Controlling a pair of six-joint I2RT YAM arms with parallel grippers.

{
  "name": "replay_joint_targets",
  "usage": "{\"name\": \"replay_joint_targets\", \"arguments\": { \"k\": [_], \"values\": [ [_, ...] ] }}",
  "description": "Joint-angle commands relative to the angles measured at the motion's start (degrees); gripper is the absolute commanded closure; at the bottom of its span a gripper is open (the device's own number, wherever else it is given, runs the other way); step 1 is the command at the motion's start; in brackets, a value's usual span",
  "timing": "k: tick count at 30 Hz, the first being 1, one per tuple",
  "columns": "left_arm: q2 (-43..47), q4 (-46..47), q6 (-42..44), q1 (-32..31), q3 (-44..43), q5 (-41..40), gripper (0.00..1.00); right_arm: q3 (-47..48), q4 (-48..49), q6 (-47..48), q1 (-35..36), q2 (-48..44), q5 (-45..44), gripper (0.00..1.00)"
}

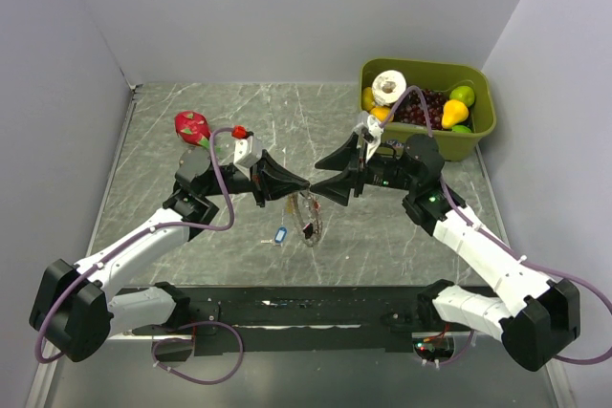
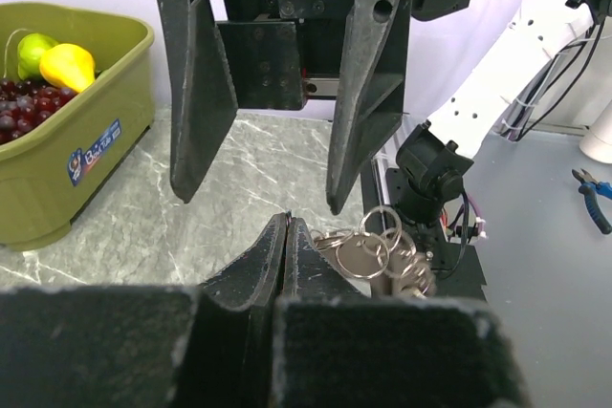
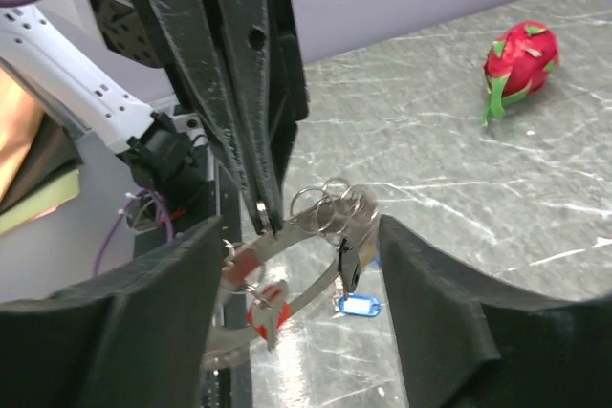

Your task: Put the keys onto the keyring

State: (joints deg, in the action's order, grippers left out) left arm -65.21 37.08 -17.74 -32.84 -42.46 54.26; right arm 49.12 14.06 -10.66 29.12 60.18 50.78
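A grey marbled table [image 1: 191, 236] is lying between plain pale walls, a green bin [image 1: 478, 131] of fruit sitting upper right and a dragon fruit [image 1: 192, 126] upper left. Both arms are reaching inward, meeting tip to tip at mid-frame. The left gripper [image 1: 301, 185] is pinching the keyring [image 1: 312, 215] with its fingers pressed together; the right gripper [image 1: 318, 179] is facing it, fingers spread. One blue-tagged key [image 1: 280, 235] is lying on the table just lower left of the ring, with bare surface showing around it.
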Motion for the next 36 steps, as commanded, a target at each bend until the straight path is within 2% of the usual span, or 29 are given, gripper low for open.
{"name": "replay_joint_targets", "arguments": {
  "k": [1,7,8,9,11,13,18,24,27,30,31,36],
  "values": [
    [1.84,5.54,-0.81,-0.29,-2.37,1.11,0.99,-0.26,0.53,1.86,0.06,-0.16,-0.34,0.26],
    [2.02,6.42,-1.25,-0.29,-2.37,1.46,0.99,-1.04,2.54,1.08,0.14,0.72,1.94,0.28],
    [2.02,6.6,-1.33,-0.29,-2.37,1.55,0.99,-1.05,2.72,0.81,0.14,0.81,2.12,0.39],
    [2.1,6.69,-1.68,-0.29,-2.37,1.64,0.99,-1.05,2.81,0.64,0.14,0.99,2.39,0.43],
    [1.84,6.69,-1.86,-0.38,-2.63,1.81,0.99,-0.61,3.43,0.28,0.06,1.6,3.7,0.45],
    [1.93,6.52,-1.95,-0.38,-2.81,1.99,0.99,-0.17,4.3,-0.06,0.06,2.3,4.41,0.52],
    [1.84,6.6,-1.95,-0.65,-2.89,2.25,0.99,0.18,5.79,-2.17,0.06,3.1,5.64,0.55],
    [0.61,4.93,-2.04,-1.08,-3.51,3.04,0.99,-0.17,8.35,-4.81,0.14,2.75,5.64,0.55],
    [0.26,5.37,-2.48,-1.26,-3.42,3.13,0.99,0.09,8.87,-5.51,0.06,3.53,6.25,0.65],
    [0.26,5.46,-1.95,-1.35,-3.33,3.05,0.99,0.8,9.22,-6.57,0.06,4.15,7.4,0.86],
    [0.26,5.2,-1.86,-1.35,-3.33,2.96,0.99,0.8,9.31,-7.09,0.06,4.15,7.31,0.99],
    [0.52,3.27,-0.2,-1.35,-3.16,1.21,0.99,0.62,9.05,-7.19,0.14,3.89,6.87,1.0]
  ]
}}
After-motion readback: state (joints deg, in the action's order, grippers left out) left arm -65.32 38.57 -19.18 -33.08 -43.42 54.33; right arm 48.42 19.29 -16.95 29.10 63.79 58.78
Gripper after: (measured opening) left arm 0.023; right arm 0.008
